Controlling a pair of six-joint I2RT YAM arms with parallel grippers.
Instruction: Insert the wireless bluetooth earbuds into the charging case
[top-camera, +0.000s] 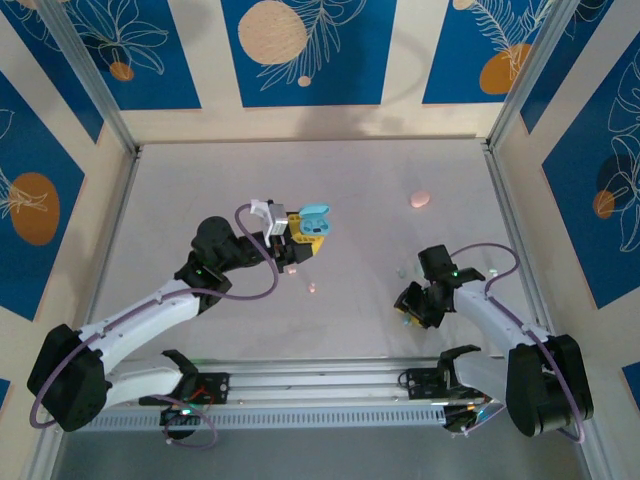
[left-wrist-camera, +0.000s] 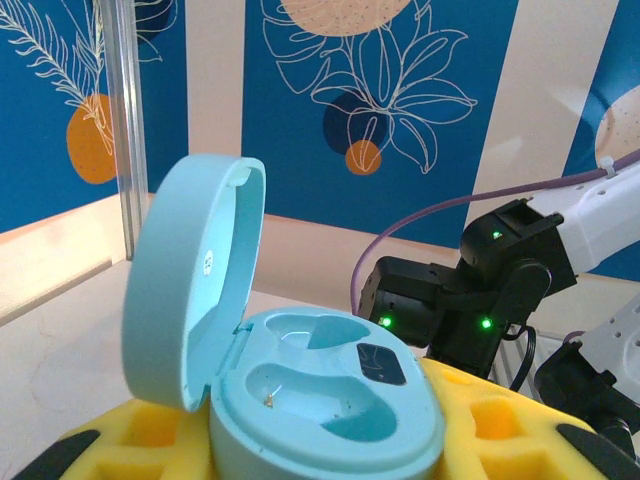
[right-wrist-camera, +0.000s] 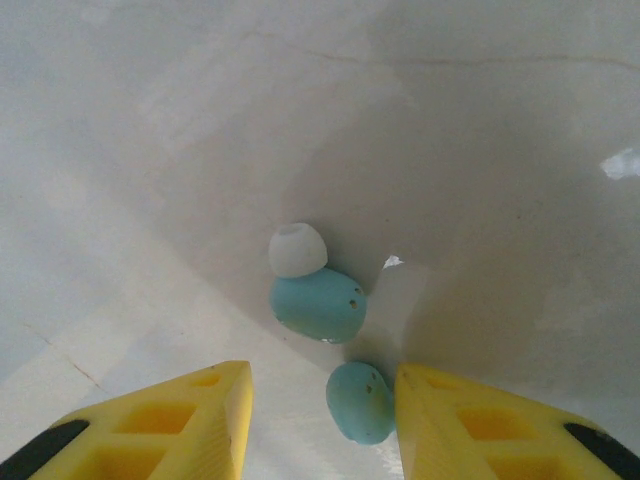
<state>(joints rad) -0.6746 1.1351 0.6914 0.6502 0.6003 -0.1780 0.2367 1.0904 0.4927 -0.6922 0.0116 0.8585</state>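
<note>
My left gripper (top-camera: 303, 236) is shut on the pale teal charging case (top-camera: 316, 218), holding it above the table's middle. In the left wrist view the case (left-wrist-camera: 330, 400) sits between the yellow fingers (left-wrist-camera: 500, 425), its lid (left-wrist-camera: 195, 270) hinged up at the left and both wells bare. My right gripper (top-camera: 408, 308) points down at the table on the right. Its jaws (right-wrist-camera: 322, 380) stand open around one teal earbud (right-wrist-camera: 360, 402), which lies on the table against the right finger (right-wrist-camera: 450, 420). A second teal earbud (right-wrist-camera: 320, 305) with a white tip lies just beyond the jaws.
A pink pebble-like object (top-camera: 419, 199) lies at the back right of the table. A tiny pink thing (top-camera: 312, 288) lies on the table below the left gripper. The right arm (left-wrist-camera: 470, 300) shows behind the case. Metal frame posts (top-camera: 115, 120) border the table.
</note>
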